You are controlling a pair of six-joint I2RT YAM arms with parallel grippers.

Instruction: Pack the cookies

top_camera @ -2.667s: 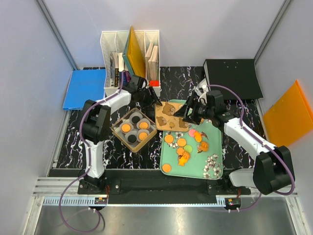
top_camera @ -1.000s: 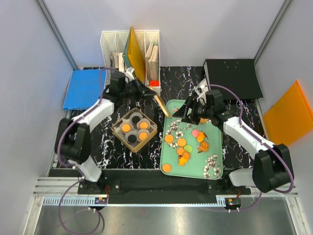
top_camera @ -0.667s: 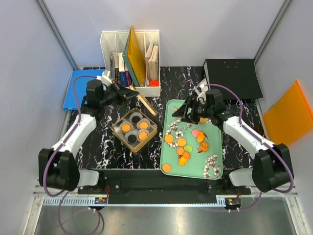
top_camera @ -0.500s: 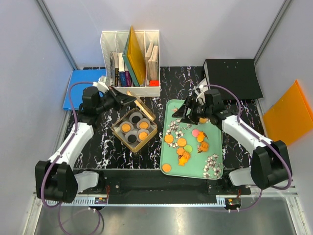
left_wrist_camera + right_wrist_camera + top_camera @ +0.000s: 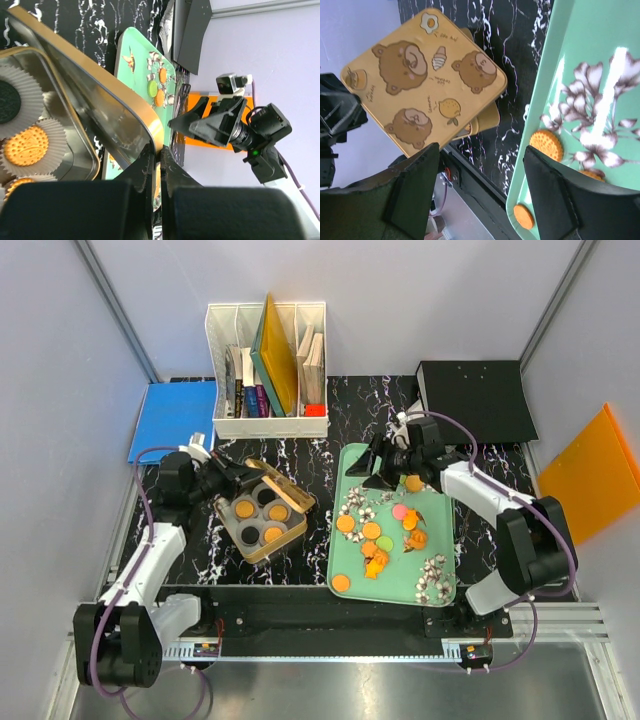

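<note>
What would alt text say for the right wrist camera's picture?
A yellow lid printed with cartoon bears covers most of a gold tin on a black marbled table. Right of it, a mint-green tray carries orange cookies. The camera's own pincer, open and empty, frames the bottom.

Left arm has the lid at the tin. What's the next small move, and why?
Probably lower the raised edge so the lid sits flat on the tin. The left gripper pinches the lid tilted above the tin, whose visible paper cups hold cookies; the right gripper hangs open and empty over the tray.
</note>
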